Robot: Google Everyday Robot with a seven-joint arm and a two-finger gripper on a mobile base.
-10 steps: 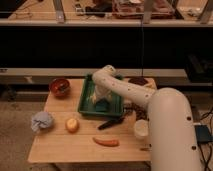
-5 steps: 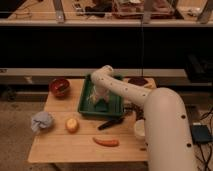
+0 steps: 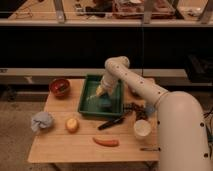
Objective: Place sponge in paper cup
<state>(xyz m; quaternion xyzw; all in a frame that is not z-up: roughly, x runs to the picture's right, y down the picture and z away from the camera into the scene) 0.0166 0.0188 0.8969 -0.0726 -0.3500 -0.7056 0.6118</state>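
Note:
My gripper [image 3: 100, 94] is over the green tray [image 3: 85, 100] at the middle of the wooden table. A small bluish sponge-like thing [image 3: 105, 104] is right by the gripper; I cannot tell whether they touch. The white paper cup [image 3: 142, 128] stands upright on the table to the right front of the tray, close to my arm's white body. The cup looks empty.
A red bowl [image 3: 60, 87] stands left of the tray. A crumpled grey cloth [image 3: 42, 121], a yellow fruit [image 3: 72, 124], an orange carrot-like item [image 3: 106, 142] and a black utensil [image 3: 112, 122] lie in front. Dark shelving runs behind the table.
The arm has shifted a little over the tray, and the gripper has risen above it. The cup and the items around the tray have not moved.

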